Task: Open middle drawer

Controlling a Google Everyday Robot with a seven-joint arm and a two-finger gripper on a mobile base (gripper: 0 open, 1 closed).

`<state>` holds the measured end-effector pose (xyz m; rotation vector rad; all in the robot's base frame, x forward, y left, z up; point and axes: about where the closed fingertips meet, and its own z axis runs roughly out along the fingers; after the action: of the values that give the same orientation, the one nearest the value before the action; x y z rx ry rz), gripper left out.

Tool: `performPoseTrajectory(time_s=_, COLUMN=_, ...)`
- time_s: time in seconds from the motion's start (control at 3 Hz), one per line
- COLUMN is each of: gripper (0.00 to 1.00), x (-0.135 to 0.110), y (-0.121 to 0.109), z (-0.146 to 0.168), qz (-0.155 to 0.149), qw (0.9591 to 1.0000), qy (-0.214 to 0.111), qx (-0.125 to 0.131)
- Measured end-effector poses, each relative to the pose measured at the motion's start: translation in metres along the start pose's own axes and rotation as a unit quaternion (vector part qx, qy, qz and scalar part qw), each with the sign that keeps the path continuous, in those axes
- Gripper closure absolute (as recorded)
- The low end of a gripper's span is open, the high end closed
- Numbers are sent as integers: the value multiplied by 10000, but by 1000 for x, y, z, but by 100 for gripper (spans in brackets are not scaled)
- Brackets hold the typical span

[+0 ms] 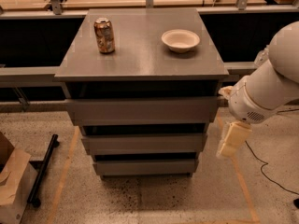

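Middle drawer (144, 143) sits shut, tool (232, 141) hanging downward beside it (grip unclear).

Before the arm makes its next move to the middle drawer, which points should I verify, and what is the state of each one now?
1. Middle drawer located, second of three, front fully in view: ok.
2. Pincer lined up with the drawer front: not ok. It hangs to the right of the cabinet, at about the drawer's height, and touches nothing.
3. Handle to pull on: not ok, the front is plain and no handle shows.
4. Space in front of the drawer: ok, nothing stands there.
5. Can and bowl on top, upright and back from the front edge: ok.
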<state>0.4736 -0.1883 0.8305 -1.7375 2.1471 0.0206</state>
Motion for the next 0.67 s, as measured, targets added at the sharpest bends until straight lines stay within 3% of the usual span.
performPoseTrajectory(time_s=0.33, gripper=0, x=6, y=4, z=3, qz=19, qw=9999, qy=122, qx=-73)
performPoseTrajectory(time_s=0.67, gripper=0, x=10, y=3, z=43, qz=168, qw=9998, qy=-12, qx=-126)
